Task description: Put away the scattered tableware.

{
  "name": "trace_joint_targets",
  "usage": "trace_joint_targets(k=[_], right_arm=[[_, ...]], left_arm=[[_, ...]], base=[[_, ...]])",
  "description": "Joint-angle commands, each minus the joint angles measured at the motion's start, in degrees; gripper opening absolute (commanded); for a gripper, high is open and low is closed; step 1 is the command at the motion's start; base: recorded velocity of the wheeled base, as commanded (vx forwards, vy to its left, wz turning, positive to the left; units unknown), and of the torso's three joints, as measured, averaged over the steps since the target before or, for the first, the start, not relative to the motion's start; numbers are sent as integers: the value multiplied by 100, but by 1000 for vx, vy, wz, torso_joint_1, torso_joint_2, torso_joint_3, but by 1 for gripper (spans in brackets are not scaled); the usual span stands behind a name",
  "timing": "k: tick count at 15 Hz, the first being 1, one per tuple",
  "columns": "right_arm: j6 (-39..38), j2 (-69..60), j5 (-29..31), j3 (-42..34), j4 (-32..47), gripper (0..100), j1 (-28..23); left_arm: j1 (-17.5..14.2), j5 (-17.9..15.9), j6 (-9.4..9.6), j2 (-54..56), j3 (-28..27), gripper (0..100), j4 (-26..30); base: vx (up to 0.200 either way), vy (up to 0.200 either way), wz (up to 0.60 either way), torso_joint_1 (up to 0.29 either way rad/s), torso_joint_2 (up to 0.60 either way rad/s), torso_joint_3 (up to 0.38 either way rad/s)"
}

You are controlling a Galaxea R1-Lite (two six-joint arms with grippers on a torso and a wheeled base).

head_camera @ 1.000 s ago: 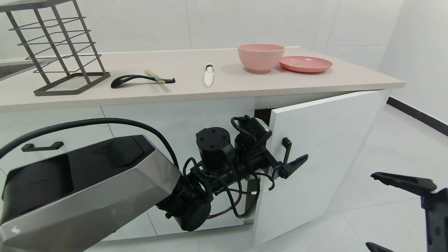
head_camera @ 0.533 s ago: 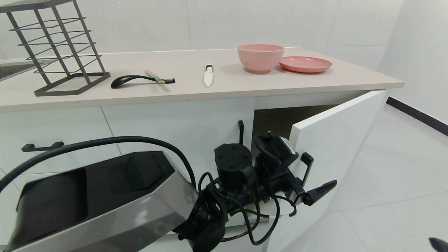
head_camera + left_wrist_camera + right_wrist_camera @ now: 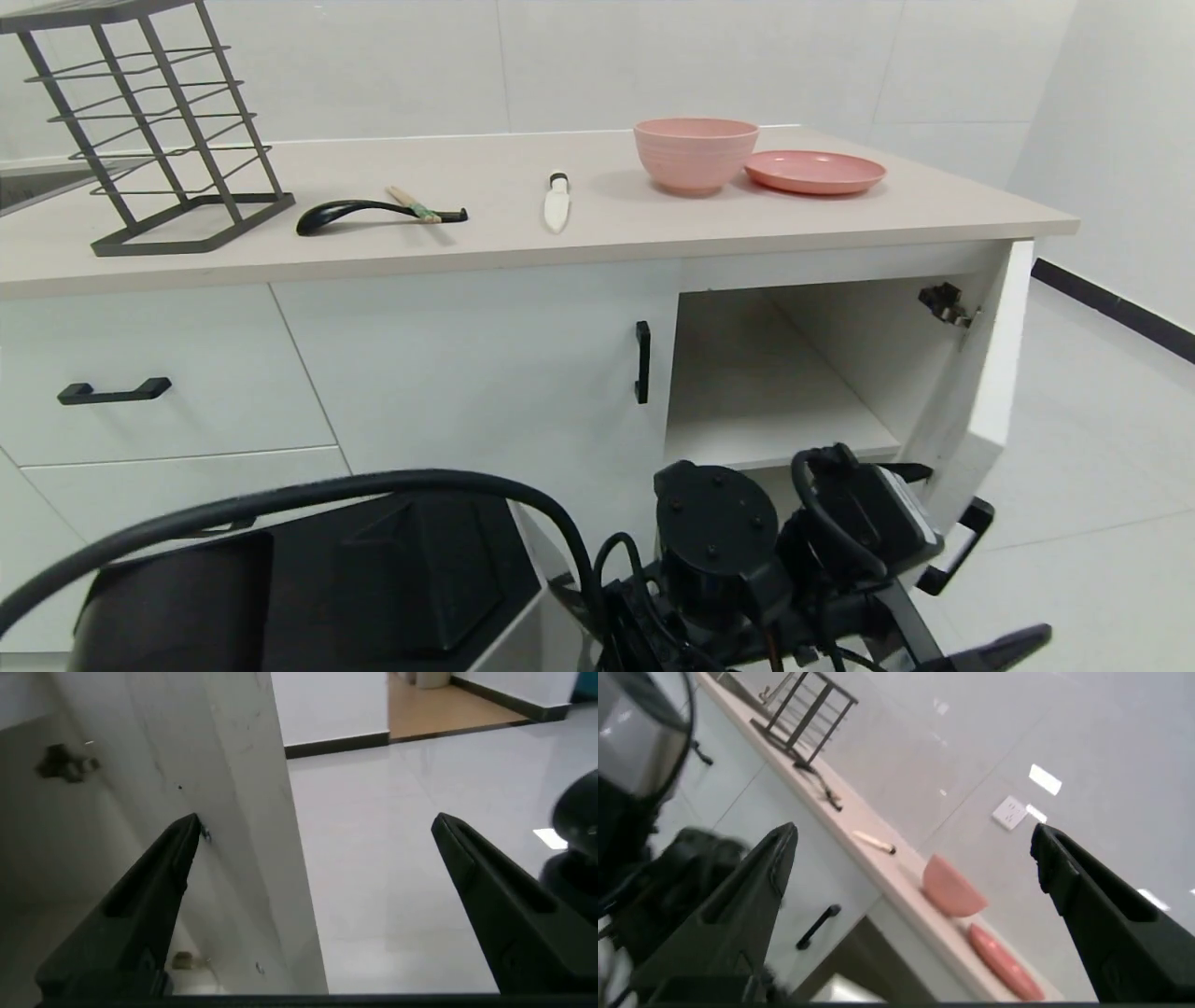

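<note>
White laminate, smooth and glossy, covers the cupboard [image 3: 840,336] – its door [image 3: 985,373] stands wide open, with a bare shelf [image 3: 766,420] inside. Low in front of the cupboard, near the black bar handle [image 3: 957,551], the left gripper [image 3: 318,821] hangs with fingers spread, holding nothing. The right gripper [image 3: 913,833] is also spread and empty. I judge the opening not quite done, so the arm should push the door still further open. On the matte worktop [image 3: 607,233] above the cupboard wait a ribbed pink bowl [image 3: 695,152] and a shallow plate [image 3: 815,171] – both probably light plastic.
</note>
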State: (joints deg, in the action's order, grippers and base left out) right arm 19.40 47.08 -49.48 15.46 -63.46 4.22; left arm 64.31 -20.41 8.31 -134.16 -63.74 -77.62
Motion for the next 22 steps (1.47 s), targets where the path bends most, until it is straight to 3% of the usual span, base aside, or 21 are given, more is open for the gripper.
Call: trace_joint_targets(k=[1,3,4,6,7,8,9,11,13,15,17,19,20,21,22], right_arm=[[-6,29,0,335,1,100,-44],[-6,21,0,423,-8,100,-79],[-6,12,0,423,-8,100,-79],[-6,-59,0,388,1,100,-79],[-15,-138,0,344,45,100,-79],[-15,-173,0,238,36,100,-79],[-15,-182,0,194,36,100,-79],[-15,-428,0,-526,1,100,-79],[-15,-621,0,-781,36,100,-88],[-24,-814,0,-904,53,100,-211],[-50,-1025,0,-1265,53,100,-211],[-50,-1228,0,-1440,71,100,-290],[-59,-1403,0,-1519,229,100,-351],[-76,-1720,0,-1537,625,100,-369],[-120,-1966,0,-1537,1003,100,-369]], left_arm=[[495,-51,4,-436,-463,100,36],[926,-51,4,-1007,-1105,100,142],[979,-42,4,-1121,-1131,100,106],[697,-7,-76,-902,-762,100,-148],[390,-7,-93,-620,-428,100,-254],[-85,2,-93,12,319,100,-342],[-217,2,-93,188,539,100,-377],[-1192,-7,-23,2183,2217,100,-834],[-1359,2,-32,3625,2912,100,-711],[-1474,10,-76,5506,4168,100,-403],[-2440,-51,-76,6675,5118,100,-395],[-3223,-25,-84,7562,5443,100,-333],[-3926,-25,-93,8177,5592,100,-140],[-4488,2,-172,8819,5821,100,133],[-4805,19,-278,9259,6014,100,344]], base=[[0,0,0,0,0,0],[0,0,0,0,0,0],[0,0,0,0,0,0],[0,0,0,0,0,0],[0,0,0,0,0,0],[0,0,0,0,0,0],[0,0,0,0,0,0],[0,0,0,0,0,0],[0,0,0,0,0,0],[0,0,0,0,0,0],[0,0,0,0,0,0],[0,0,0,0,0,0],[0,0,0,0,0,0],[0,0,0,0,0,0],[0,0,0,0,0,0]])
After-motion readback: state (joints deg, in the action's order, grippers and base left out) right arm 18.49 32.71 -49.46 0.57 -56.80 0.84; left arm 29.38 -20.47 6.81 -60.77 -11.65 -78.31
